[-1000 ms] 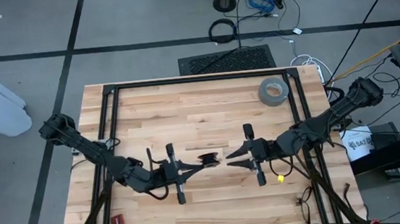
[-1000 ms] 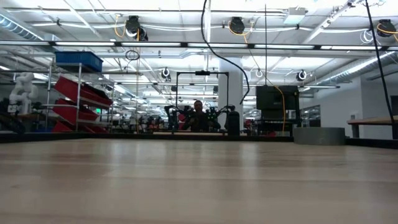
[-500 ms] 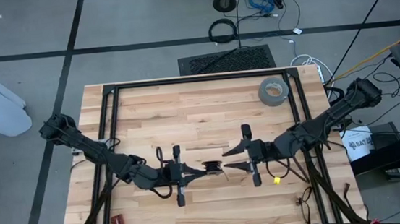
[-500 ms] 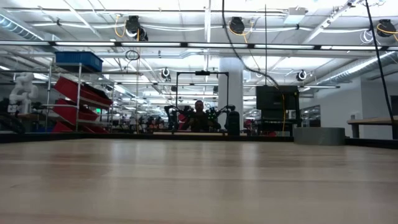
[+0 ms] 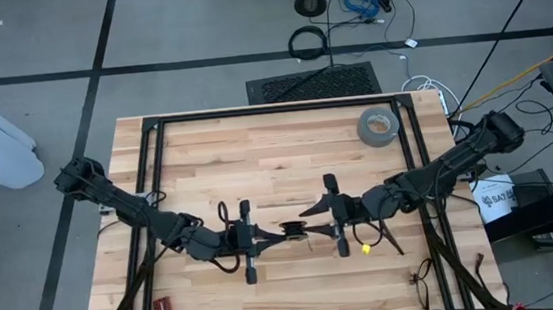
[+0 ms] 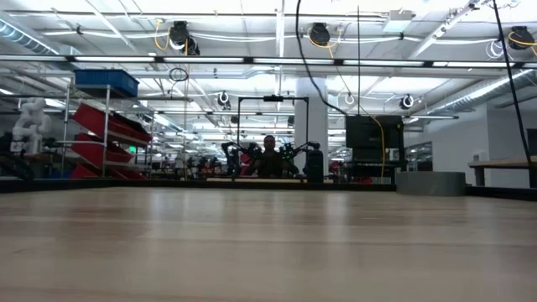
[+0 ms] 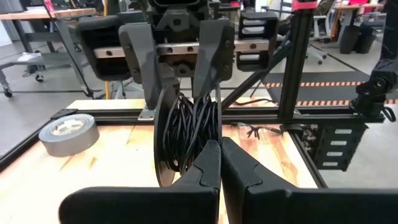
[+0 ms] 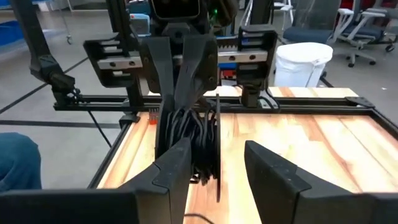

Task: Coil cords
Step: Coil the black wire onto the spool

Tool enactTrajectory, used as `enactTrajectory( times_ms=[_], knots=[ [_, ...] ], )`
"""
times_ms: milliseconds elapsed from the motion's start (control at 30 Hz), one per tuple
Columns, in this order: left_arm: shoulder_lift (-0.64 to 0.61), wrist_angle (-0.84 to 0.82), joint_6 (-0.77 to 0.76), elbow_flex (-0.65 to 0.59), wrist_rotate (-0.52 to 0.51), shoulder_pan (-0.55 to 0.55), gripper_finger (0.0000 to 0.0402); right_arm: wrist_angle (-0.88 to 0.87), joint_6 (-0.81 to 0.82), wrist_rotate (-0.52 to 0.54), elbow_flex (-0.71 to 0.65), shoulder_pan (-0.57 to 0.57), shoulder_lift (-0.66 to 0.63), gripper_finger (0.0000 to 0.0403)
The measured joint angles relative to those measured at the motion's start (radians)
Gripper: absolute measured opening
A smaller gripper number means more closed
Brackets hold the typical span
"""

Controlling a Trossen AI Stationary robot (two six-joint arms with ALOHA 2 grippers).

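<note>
Overhead view of the wooden counter (image 5: 277, 155), with both arms meeting at lower centre of the frame. The left tool (image 5: 282, 235), fingers pressed together, grips the coiled black cords (image 5: 293, 232), a small bundle of thin loops lifted well above the boards; in the left wrist view the cords (image 7: 189, 127) hang upright beyond the closed fingertips (image 7: 208, 165). The right tool (image 5: 308, 223) faces it with fingers partly open, one at the bundle, the other off to its side, holding nothing. A grey tape roll (image 5: 377, 124) lies at upper right.
</note>
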Motion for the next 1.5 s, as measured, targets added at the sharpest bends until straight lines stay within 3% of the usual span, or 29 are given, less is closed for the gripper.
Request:
enactTrajectory(
  times_ms=[267, 533, 733, 1100, 1500],
  knots=[
    [0.0, -0.003, 0.0, 0.0, 0.024, 0.009, 0.0001, 0.005, 0.007, -0.037, 0.0, -0.01, 0.009, 0.0113],
    [0.0, 0.005, 0.0, 0.0, 0.024, 0.009, 0.0001, 0.001, 0.006, -0.035, 0.0, -0.011, 0.009, 0.0008],
    [0.0, 0.011, 0.0, 0.0, 0.024, 0.008, 0.0018, -0.002, 0.022, -0.056, 0.0, -0.011, 0.009, 0.0003],
    [-0.003, 0.063, 0.002, 0.0, -0.009, 0.006, 0.0088, -0.002, 0.026, -0.064, 0.0, -0.01, 0.009, 0.0001],
    [-0.053, -0.001, 0.026, 0.002, -0.045, -0.031, 0.0094, -0.025, 0.037, -0.063, 0.0, 0.012, -0.047, 0.0]
  ],
)
